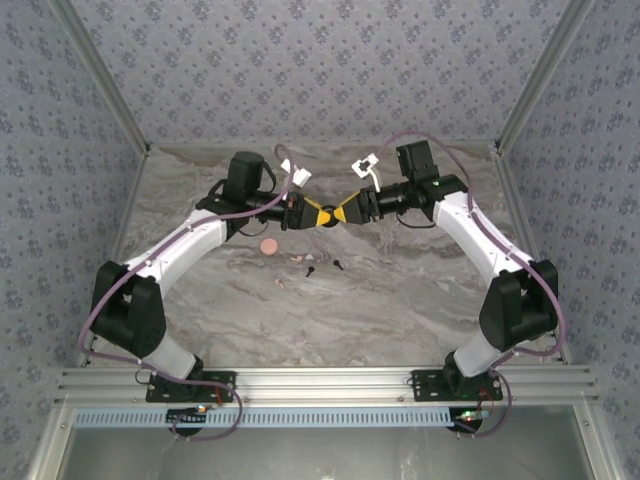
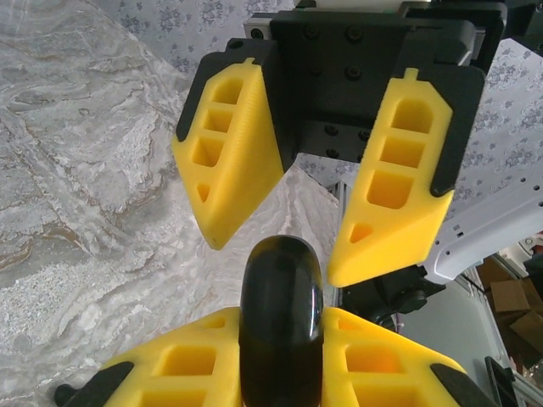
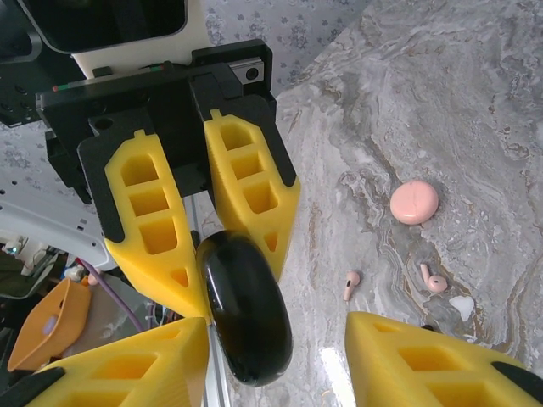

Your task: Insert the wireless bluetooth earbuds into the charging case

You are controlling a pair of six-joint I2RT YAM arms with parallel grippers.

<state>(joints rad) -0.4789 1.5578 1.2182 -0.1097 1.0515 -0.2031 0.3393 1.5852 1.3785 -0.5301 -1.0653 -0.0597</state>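
Note:
My left gripper (image 2: 280, 320) is shut on a glossy black charging case (image 2: 281, 314), held edge-on and closed above the table. My right gripper (image 3: 276, 329) faces it, open. The black case (image 3: 243, 307) lies against one right finger (image 3: 127, 365), with a wide gap to the other finger (image 3: 441, 360). In the top view the left gripper (image 1: 306, 213) and right gripper (image 1: 346, 212) meet tip to tip at mid-table. Two pale pink earbuds (image 3: 350, 284) (image 3: 433, 280) lie on the marble. Two black earbuds (image 1: 312, 268) (image 1: 340, 265) lie below the grippers.
A round pink case (image 3: 414, 202) lies closed on the marble table (image 1: 400, 300), left of the earbuds in the top view (image 1: 268, 245). One pink earbud (image 1: 281, 283) sits nearer the front. Patterned walls and metal frame posts enclose the table.

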